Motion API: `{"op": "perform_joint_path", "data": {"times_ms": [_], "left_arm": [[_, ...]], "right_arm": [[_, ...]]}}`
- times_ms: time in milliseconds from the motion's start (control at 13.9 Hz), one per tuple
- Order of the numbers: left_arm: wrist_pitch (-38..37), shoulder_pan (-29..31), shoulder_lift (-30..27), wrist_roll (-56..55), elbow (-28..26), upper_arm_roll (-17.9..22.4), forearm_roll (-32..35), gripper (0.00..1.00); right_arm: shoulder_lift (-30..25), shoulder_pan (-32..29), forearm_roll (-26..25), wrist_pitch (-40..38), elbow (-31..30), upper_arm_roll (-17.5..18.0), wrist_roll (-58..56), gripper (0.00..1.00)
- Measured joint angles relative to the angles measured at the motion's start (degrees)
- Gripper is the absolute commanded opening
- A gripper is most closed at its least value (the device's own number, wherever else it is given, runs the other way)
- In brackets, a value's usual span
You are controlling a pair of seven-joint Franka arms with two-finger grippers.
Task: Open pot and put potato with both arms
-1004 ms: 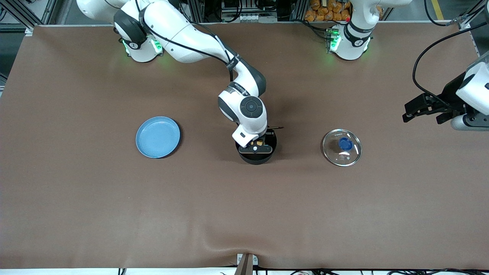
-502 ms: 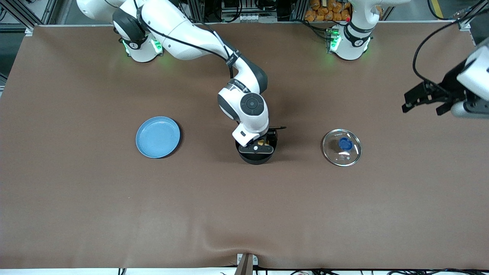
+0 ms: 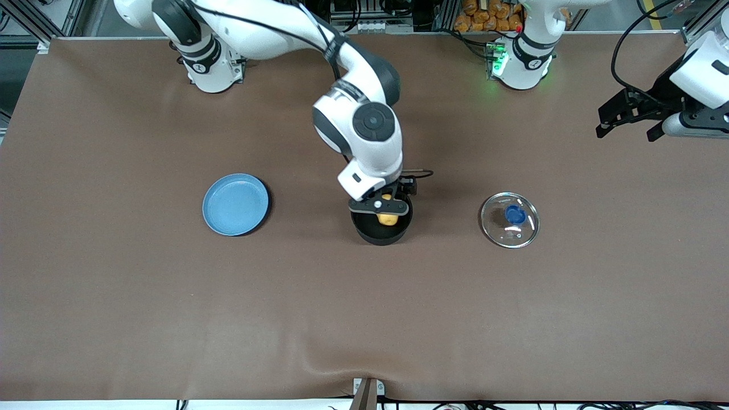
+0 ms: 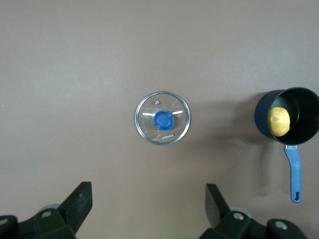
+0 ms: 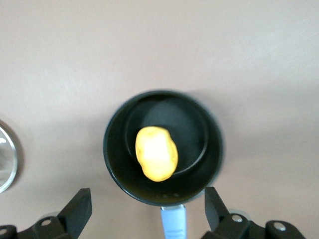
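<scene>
Hovering over pot (image 3: 380, 226), right gripper (image 3: 380, 205) spread; potato (image 3: 388, 218) inside; left gripper (image 3: 629, 117) spread.

Right gripper (image 3: 380, 206) hangs open right over pot (image 3: 380, 228) mouth, blocking entry from above. Lid (image 3: 510, 220) at pot's 3 o'clock, plate (image 3: 235, 204) at 9; approach from 6 is bare cloth.

light-blue plate (image 3: 235, 204), brown table cover (image 3: 171, 313)

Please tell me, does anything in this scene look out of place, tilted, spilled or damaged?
Nothing stands out. The potato lies inside the pot, which stands upright under the open right gripper. The glass lid lies flat on the table, knob up, toward the left arm's end. The open left gripper waits aside.
</scene>
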Motion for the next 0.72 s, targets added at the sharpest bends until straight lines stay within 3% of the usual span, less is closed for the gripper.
{"op": "perform_joint_path", "data": {"times_ms": [359, 717], "left_arm": [[0.0, 0.0, 0.0, 0.0, -0.3, -0.5, 0.0, 1.0], [0.0, 0.2, 0.0, 0.0, -0.3, -1.1, 0.1, 1.0]], "right_arm": [[-9.5, -12.6, 0.0, -9.1, 0.4, 3.1, 0.0, 1.0], [-14.2, -25.8, 0.0, -16.3, 0.3, 7.6, -6.6, 1.0]]}}
